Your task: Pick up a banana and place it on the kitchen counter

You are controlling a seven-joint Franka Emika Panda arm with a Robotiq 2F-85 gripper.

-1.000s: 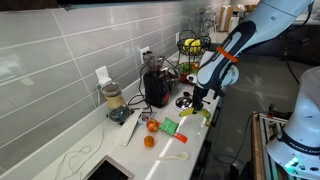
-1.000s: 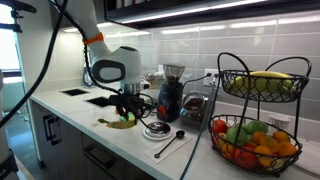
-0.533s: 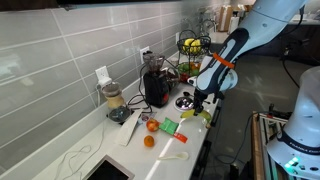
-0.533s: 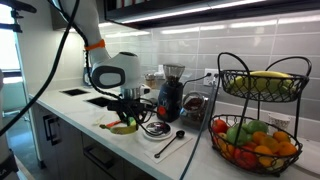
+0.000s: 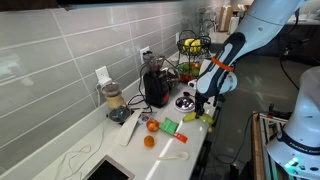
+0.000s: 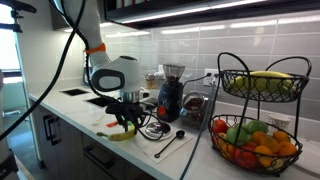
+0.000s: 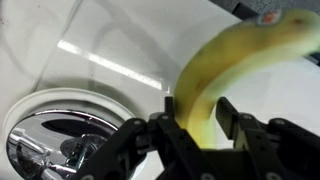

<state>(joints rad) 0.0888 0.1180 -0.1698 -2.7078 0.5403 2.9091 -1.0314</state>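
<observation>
A white, rounded arm [image 5: 252, 32] with an orange band [image 5: 217, 62] and black hand [image 7: 198, 122].

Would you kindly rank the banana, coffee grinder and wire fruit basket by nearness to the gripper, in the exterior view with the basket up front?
1. banana: between the gripper fingers.
2. coffee grinder: close by, toward the basket.
3. wire fruit basket: far along the counter.
</observation>
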